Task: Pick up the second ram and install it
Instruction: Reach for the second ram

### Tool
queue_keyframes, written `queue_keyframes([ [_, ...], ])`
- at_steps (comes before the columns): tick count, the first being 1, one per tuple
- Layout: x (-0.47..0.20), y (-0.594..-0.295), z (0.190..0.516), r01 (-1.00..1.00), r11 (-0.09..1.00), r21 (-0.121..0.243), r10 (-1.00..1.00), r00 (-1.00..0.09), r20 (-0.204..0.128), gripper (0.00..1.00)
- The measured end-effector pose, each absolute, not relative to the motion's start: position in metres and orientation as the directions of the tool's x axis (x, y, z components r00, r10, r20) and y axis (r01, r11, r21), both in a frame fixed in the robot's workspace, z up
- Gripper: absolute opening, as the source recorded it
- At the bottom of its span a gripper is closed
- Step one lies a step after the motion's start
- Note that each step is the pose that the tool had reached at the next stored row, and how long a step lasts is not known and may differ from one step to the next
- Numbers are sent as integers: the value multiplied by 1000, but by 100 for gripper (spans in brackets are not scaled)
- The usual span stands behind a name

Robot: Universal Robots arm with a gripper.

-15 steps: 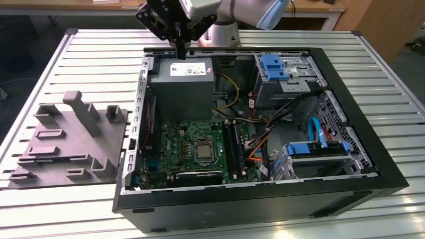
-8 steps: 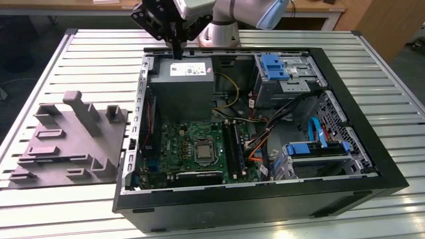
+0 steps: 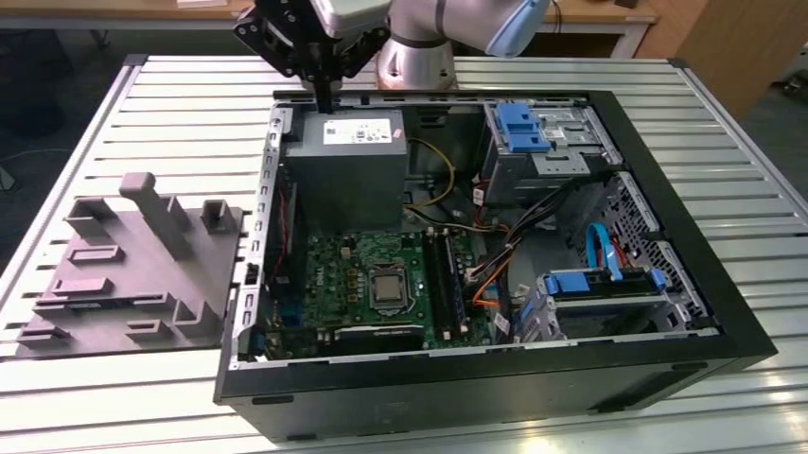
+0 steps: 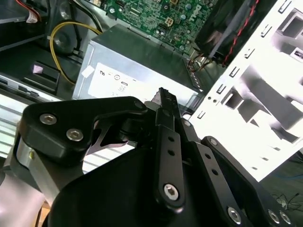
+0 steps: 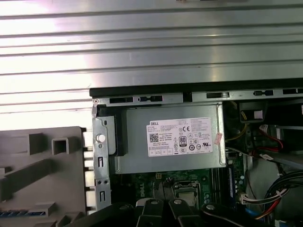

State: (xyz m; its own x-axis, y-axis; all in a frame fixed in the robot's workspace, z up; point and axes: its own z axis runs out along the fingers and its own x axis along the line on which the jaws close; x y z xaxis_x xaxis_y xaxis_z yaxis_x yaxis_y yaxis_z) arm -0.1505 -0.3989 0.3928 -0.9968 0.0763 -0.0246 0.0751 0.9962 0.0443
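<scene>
Black metal tool (image 3: 324,99) hangs with its tips pressed together on nothing. Under it the ribbed shiny metal counter (image 3: 177,113) holds the big open black metal computer case (image 3: 505,383), and beside that the grey plastic tray with upright blocks (image 3: 139,284). The tool is over the case's back edge, well apart from the tray. On the tray lies a thin flat blue stick (image 5: 21,213), likely the second ram. It looks hard and slim, so pinch its long edges gently and lift it straight.

1. Open computer case (image 3: 505,388) lay on the slatted metal table (image 3: 189,113)
2. Grey power supply (image 3: 343,175) sat inside, green motherboard (image 3: 331,270) just beside it
3. Grey fixture tray (image 3: 127,293) rested outside the case, at the exterior view's left
</scene>
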Motion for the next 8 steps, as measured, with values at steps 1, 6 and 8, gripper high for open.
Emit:
queue_keyframes([
  [1, -152, -399, 393, 75, 996, 44, 76, -997, -25, 10],
  [6, -158, -399, 393, 75, 996, 44, 76, -997, -25, 10],
  [8, -161, -399, 392, 75, 996, 44, 76, -997, -25, 10],
])
